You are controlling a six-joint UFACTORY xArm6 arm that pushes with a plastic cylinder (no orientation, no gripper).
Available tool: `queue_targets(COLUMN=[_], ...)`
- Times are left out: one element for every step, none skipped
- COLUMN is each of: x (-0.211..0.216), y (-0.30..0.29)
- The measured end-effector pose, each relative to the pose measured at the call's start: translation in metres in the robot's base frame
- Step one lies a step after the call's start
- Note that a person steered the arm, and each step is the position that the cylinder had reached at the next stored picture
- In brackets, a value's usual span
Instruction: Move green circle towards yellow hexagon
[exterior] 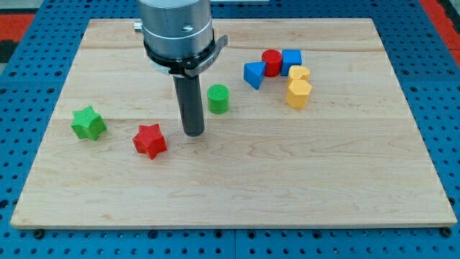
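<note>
Green circle [218, 98] mid-board, my tip [192, 132] lower-left, yellow hexagon [298, 93] rightward

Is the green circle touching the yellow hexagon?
No, the green circle sits apart from the yellow hexagon, with bare wood between them.

Pale wooden board [237, 187], light grain lines. Green plastic circle block [218, 98]; green star block [88, 123]; red star block [149, 140]; red cylinder block [271, 62]; blue triangle block [253, 74]; blue cube block [291, 60]; yellow hexagon block [298, 93]; smaller yellow block [299, 73]. Dark rod, my tip [192, 134] black. Blue pegboard surround [29, 86].
</note>
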State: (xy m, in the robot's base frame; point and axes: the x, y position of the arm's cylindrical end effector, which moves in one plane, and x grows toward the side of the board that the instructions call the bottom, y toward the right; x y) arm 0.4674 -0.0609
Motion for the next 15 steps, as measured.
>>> queue_targets(x=[-0.01,-0.016,-0.022,-0.035,-0.043,-0.053,-0.068,-0.077,-0.081,-0.082,-0.082,-0.082,-0.082,-0.081,-0.083], y=[-0.008,-0.016,-0.016,-0.01,0.002,0.017,0.029,0.029,0.03,0.028,0.04,0.093,0.106,0.096,0.059])
